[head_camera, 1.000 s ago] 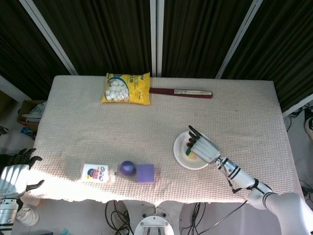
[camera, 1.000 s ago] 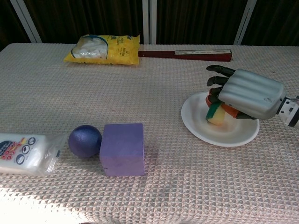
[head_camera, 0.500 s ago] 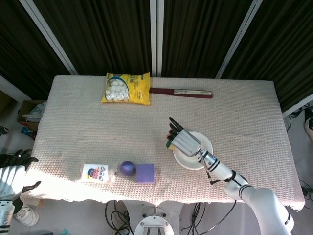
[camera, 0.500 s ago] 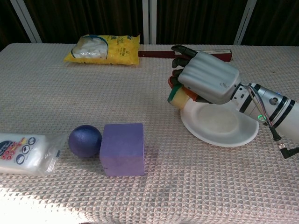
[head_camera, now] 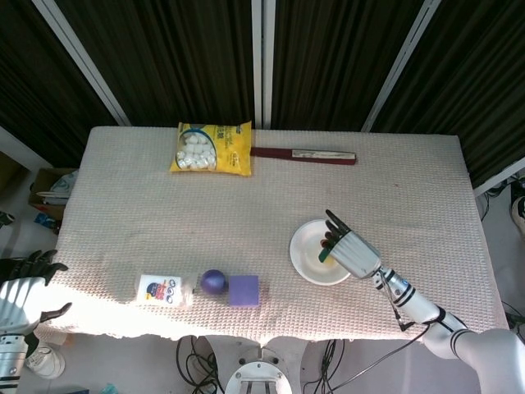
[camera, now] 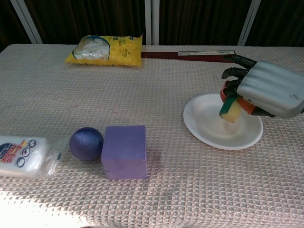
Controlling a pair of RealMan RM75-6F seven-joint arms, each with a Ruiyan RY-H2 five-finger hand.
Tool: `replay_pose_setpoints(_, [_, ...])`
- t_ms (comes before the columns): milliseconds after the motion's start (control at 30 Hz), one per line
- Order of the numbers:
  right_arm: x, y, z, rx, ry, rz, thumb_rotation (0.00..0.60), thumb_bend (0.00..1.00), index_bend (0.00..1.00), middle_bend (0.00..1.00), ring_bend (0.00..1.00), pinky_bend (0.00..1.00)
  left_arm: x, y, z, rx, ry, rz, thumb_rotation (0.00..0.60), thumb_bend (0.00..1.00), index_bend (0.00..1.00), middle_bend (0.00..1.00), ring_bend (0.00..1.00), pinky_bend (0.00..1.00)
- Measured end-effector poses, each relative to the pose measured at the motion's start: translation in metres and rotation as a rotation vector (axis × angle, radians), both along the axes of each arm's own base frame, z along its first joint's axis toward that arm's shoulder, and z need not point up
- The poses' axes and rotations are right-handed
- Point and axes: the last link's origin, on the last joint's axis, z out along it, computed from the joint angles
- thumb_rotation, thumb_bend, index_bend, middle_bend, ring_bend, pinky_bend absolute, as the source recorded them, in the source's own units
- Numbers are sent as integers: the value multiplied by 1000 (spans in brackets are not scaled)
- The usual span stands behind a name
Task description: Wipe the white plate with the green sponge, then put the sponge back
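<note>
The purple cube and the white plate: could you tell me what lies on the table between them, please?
Nothing does: in the chest view only bare woven tablecloth runs from the purple cube to the white plate. The head view shows the same.

Right hand (camera: 268, 89): far right of scene, back of hand facing up and toward camera, dark fingers (camera: 231, 73) curled forward and down, closed around green sponge (camera: 230, 109). In head view, right hand (head_camera: 351, 250) sits at end of forearm running in from near right corner, wrist angled toward far left. Left hand (head_camera: 23, 291): near left edge of head view, low beside table, fingers spread apart, holding nothing. Not seen in chest view.
</note>
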Motion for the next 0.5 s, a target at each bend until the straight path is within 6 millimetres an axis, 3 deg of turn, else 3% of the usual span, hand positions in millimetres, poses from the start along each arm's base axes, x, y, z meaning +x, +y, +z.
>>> replay_pose_setpoints(233, [-5, -3, -15, 12, 92, 2, 600, 734, 978, 483, 238, 0, 1, 1, 0, -5, 2, 2, 600, 32, 343, 123, 78, 159])
replay_pose_setpoints(500, [26, -16, -44, -1, 79, 67, 600, 742, 988, 488, 244, 0, -2, -2, 3, 4, 2, 12, 600, 32, 346, 122, 78, 159])
